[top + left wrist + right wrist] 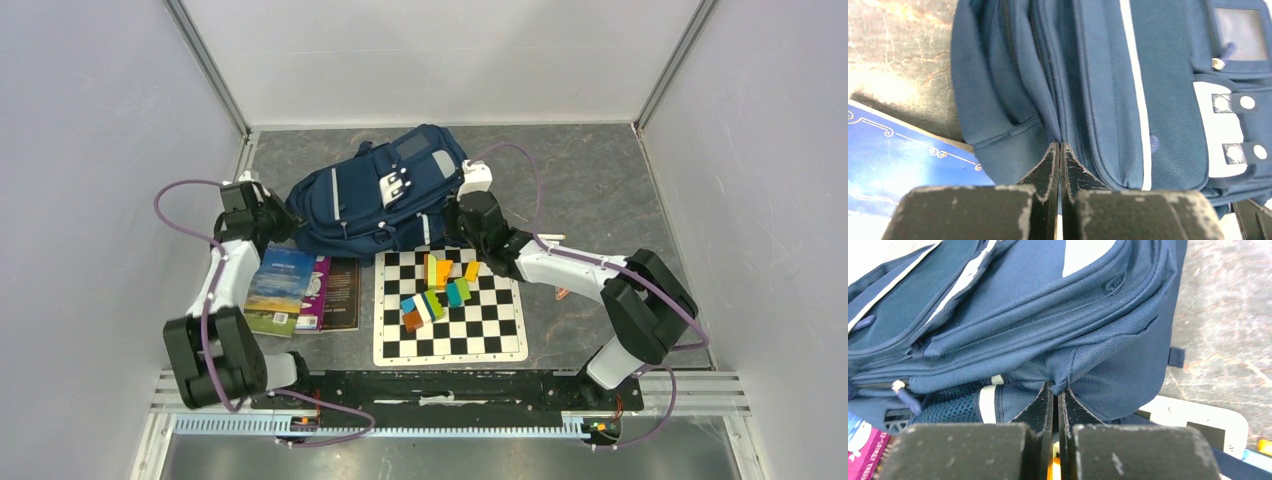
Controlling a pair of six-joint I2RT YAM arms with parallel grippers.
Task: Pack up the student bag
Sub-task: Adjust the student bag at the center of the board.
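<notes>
A navy bag (375, 195) lies front-up at the back of a grey table (600, 190), just behind a chessboard (450, 320) (coloured blocks (440, 285) are scattered on it). Three books (300, 290) lie left of the board. The left gripper (1058, 148) is closed on a fold at the bag's left end. The right gripper (1055, 388) pinches puckered fabric at its right end.
</notes>
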